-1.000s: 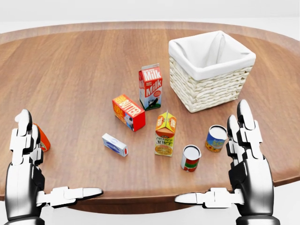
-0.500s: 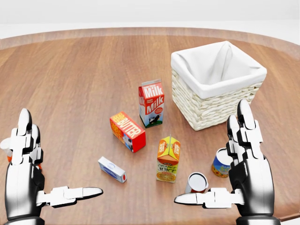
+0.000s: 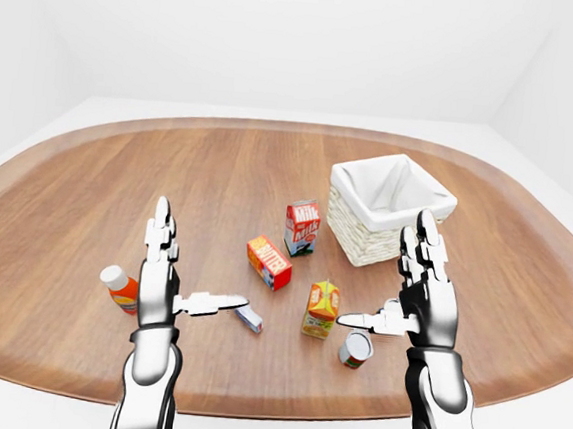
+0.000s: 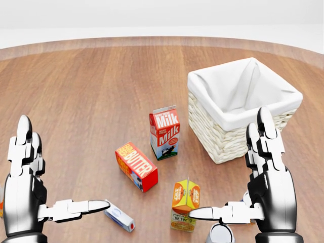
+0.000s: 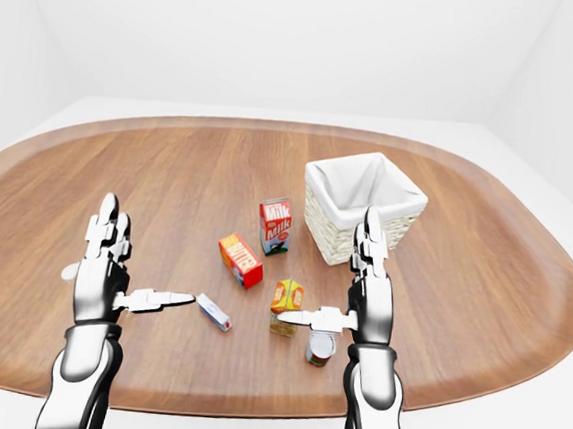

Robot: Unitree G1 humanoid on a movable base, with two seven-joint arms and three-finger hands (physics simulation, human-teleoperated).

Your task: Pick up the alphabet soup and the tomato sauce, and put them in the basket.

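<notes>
Your left hand is hovering over the wooden surface at the left of the head view, palm turned inward, two fingers pointing straight up and the thumb stretching sideways toward the middle; it is spread wide and gripping nothing. In the left-eye view a red bottle with a white cap is standing just to its left. Past the thumb tip a small white box is lying flat. Next comes a red carton reading "BUTTER", lying on its side, then an upright carton marked "Milk" twice in white on red. Below them an orange carton labelled "JUICE" is standing. A silver-topped can, the only task can you are seeing clearly, is sitting at the bottom of the head view directly beneath your right thumb; its label is too small to read. The second can is hiding behind your right hand, which is mirroring the left: upright fingers, thumb out toward the middle, spread and empty. Above it the wicker basket with its white lining is standing.
</notes>
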